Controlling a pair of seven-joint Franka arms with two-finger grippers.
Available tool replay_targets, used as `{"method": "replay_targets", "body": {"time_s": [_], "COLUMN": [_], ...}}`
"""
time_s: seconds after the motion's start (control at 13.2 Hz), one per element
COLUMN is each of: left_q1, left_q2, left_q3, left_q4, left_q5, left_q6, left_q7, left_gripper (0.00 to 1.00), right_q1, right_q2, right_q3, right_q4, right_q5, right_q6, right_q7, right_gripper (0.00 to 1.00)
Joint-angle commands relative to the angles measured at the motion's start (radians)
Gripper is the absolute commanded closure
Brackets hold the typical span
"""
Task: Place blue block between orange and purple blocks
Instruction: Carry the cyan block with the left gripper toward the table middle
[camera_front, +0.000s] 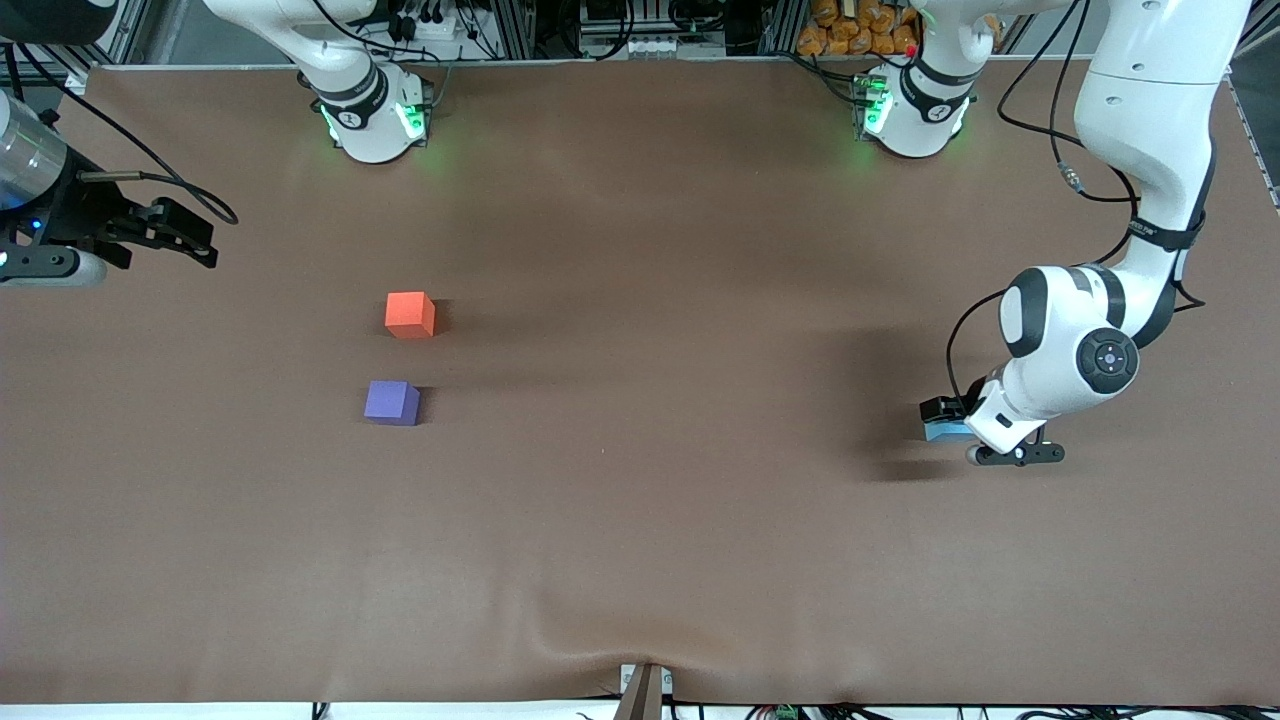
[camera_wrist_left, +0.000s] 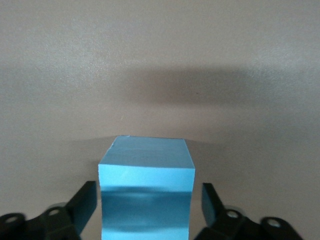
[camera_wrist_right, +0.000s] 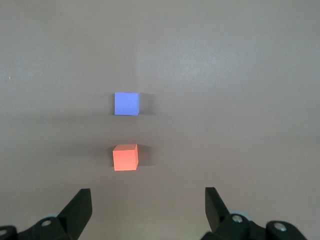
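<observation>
The blue block sits on the brown table at the left arm's end. My left gripper is down around it, open, with a finger on each side and a small gap between each finger and the block. The orange block and the purple block sit apart toward the right arm's end, the purple one nearer the front camera. My right gripper is open and empty, raised over the table edge at the right arm's end. The right wrist view shows the orange block and the purple block.
The brown table cover has a wrinkle at the edge nearest the front camera. A gap about one block wide lies between the orange and purple blocks. The arm bases stand along the farthest edge.
</observation>
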Motion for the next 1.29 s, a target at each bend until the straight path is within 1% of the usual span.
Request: {"method": "replay_targets", "body": {"time_s": [0.0, 0.08, 0.23, 0.38, 0.61, 0.76, 0.91, 1.06, 1.22], "left_q1": [-0.004, -0.004, -0.013, -0.063, -0.199, -0.310, -0.426, -0.541, -0.646], "left_q2": [0.008, 0.001, -0.022, -0.042, -0.049, -0.035, 0.012, 0.095, 0.186], "left_q3": [0.001, 0.001, -0.007, -0.018, -0.018, -0.018, -0.018, -0.018, -0.016], "left_q4": [-0.008, -0.008, -0.002, 0.005, 0.056, 0.134, 0.256, 0.396, 0.517], "left_q5": [-0.003, -0.003, -0.003, -0.003, -0.003, -0.006, -0.009, -0.014, -0.015], "left_q6": [0.029, 0.028, 0.019, 0.002, -0.020, -0.072, -0.139, -0.191, -0.202], "left_q7": [0.005, 0.002, -0.004, -0.012, -0.114, -0.239, -0.393, -0.540, -0.681], "left_gripper": [0.75, 0.89, 0.99, 1.00, 1.00, 1.00, 1.00, 1.00, 1.00], "right_q1": [-0.026, -0.024, -0.026, -0.024, -0.026, -0.026, -0.026, -0.026, -0.027], "right_q2": [-0.005, -0.005, -0.005, -0.005, -0.005, -0.005, -0.005, -0.002, 0.001], "right_q3": [0.014, 0.014, 0.014, 0.014, 0.014, 0.014, 0.014, 0.014, 0.014], "right_q4": [-0.002, -0.002, -0.002, -0.002, -0.002, -0.002, -0.002, -0.002, -0.002], "right_q5": [0.016, 0.016, 0.016, 0.016, 0.016, 0.016, 0.016, 0.016, 0.016], "right_q6": [-0.005, -0.005, -0.005, -0.005, -0.005, -0.005, -0.005, -0.007, -0.005], "right_q7": [-0.017, -0.017, -0.017, -0.017, -0.017, -0.017, -0.017, -0.018, -0.017], "right_gripper": [0.00, 0.00, 0.00, 0.00, 0.00, 0.00, 0.00, 0.00, 0.00]}}
